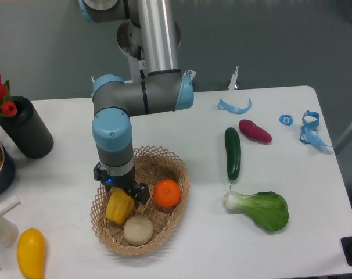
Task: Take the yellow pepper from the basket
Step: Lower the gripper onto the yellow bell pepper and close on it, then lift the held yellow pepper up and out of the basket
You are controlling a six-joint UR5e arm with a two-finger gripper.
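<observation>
The tan wicker basket (175,168) sits on the white table at centre left. Inside it lie the ridged yellow pepper (119,205) at the left, an orange (166,193) at the right and a round beige item (138,229) at the front. My gripper (121,190) points straight down into the basket, right over the top of the yellow pepper. Its fingers are mostly hidden by the wrist and the pepper, so I cannot tell whether they are closed on it.
A smooth yellow oval fruit (31,251) lies at the front left outside the basket. A cucumber (232,153), a purple vegetable (255,131) and a bok choy (262,209) lie to the right. A black cylinder with red tulips (25,131) stands at the left.
</observation>
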